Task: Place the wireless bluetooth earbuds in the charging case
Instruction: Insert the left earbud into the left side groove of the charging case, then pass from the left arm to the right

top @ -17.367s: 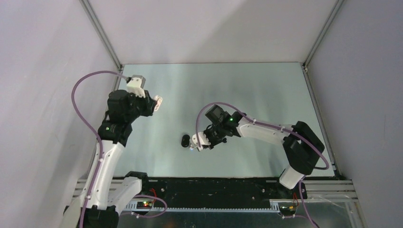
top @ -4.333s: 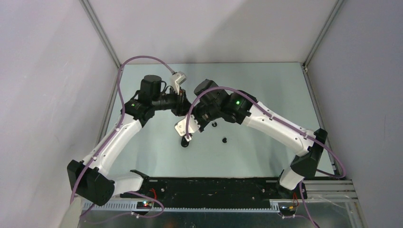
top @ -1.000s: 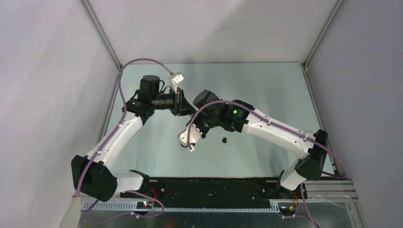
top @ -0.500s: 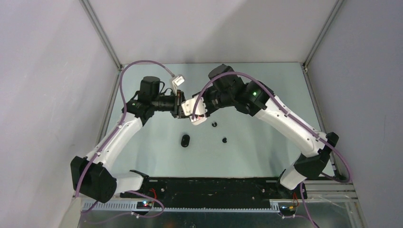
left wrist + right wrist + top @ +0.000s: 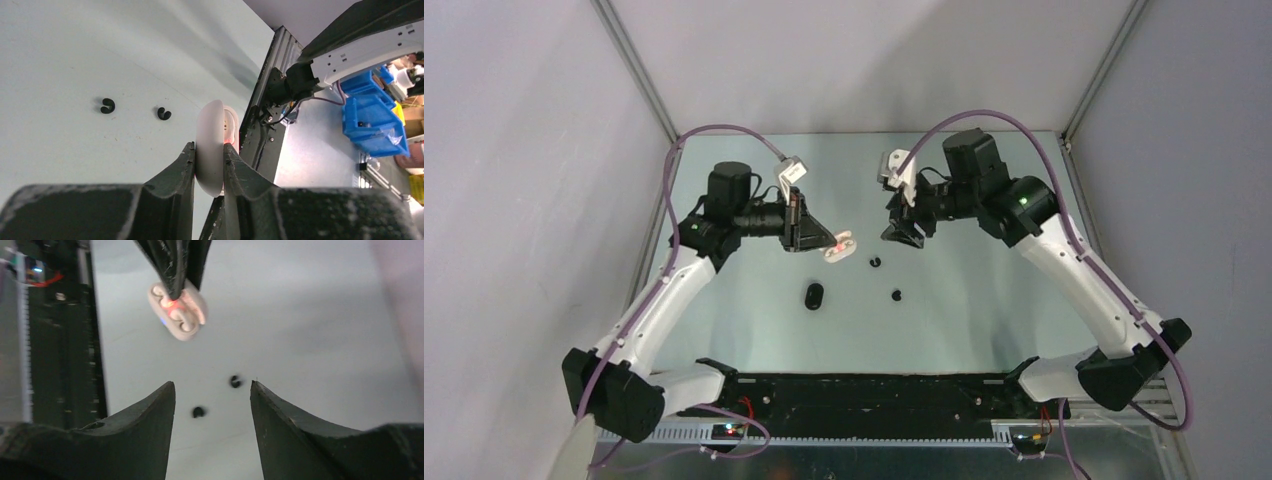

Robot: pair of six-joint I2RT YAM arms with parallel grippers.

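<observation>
The black oval charging case [image 5: 814, 295] lies shut on the table, with neither gripper on it. Two black earbuds [image 5: 875, 262] [image 5: 896, 295] lie loose to its right; the left wrist view shows them too [image 5: 107, 105] [image 5: 164, 114]. My left gripper [image 5: 829, 243] is shut on a white case [image 5: 210, 150], held on edge above the table. In the right wrist view this white case [image 5: 177, 312] is open, with two white earbuds seated and a red light glowing. My right gripper [image 5: 902, 228] hangs open and empty to the right, above the black earbuds [image 5: 235, 381] [image 5: 198, 412].
The black rail with wiring [image 5: 874, 400] runs along the table's near edge. Metal frame posts [image 5: 639, 75] [image 5: 1104, 70] rise at the back corners. Blue bins [image 5: 372, 120] sit beyond the table's edge in the left wrist view.
My right gripper rose from beside the black case, swung back and to the right, and opened. The left gripper kept its hold on the white case, which now shows clear of the right arm.
</observation>
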